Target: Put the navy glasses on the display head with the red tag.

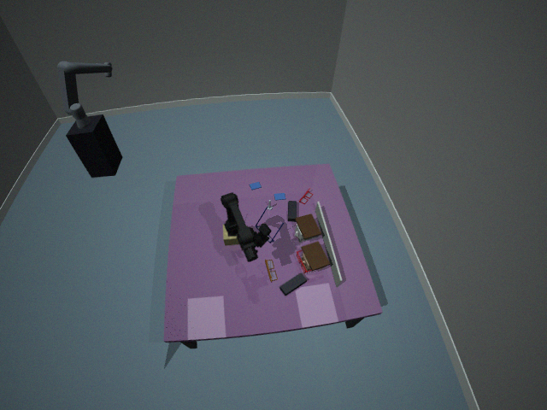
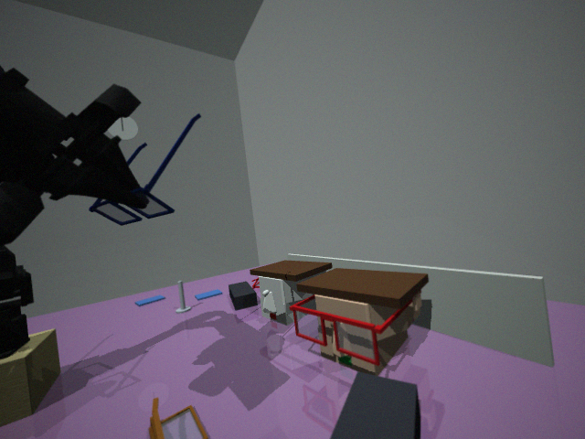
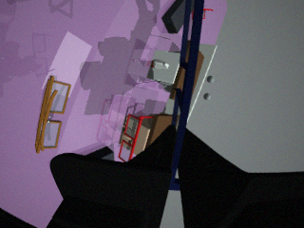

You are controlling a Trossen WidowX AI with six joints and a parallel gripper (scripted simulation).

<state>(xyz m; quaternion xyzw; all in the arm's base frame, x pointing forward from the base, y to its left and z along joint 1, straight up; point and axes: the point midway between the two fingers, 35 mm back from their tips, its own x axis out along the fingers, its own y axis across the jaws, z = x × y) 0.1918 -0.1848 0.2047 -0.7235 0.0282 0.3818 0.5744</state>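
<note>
My gripper [image 2: 143,202] [image 3: 175,131] is shut on the front frame of the navy glasses [image 1: 261,217] [image 2: 174,152] [image 3: 191,62], between the lenses. It holds them high above the table, between the arm's base and the heads. Their temples are open and slant upward, the lenses at the lower end. The head with the red tag [image 2: 272,315] is the pale grey head [image 2: 279,289] [image 3: 166,75], with a brown top [image 1: 308,225] and a bare nose. The other head [image 2: 344,306], tan with a green tag [image 2: 345,360], wears red glasses [image 2: 377,345] [image 3: 138,138].
A pale upright panel [image 1: 330,243] [image 2: 491,312] stands behind the heads. Orange glasses [image 1: 267,270] [image 3: 45,114] lie in front. Dark blocks [image 1: 292,210] [image 1: 293,284] flank the heads. A small post [image 2: 181,294], blue pads [image 1: 255,185] [image 1: 279,196] and more red glasses [image 1: 305,196] are at the far side.
</note>
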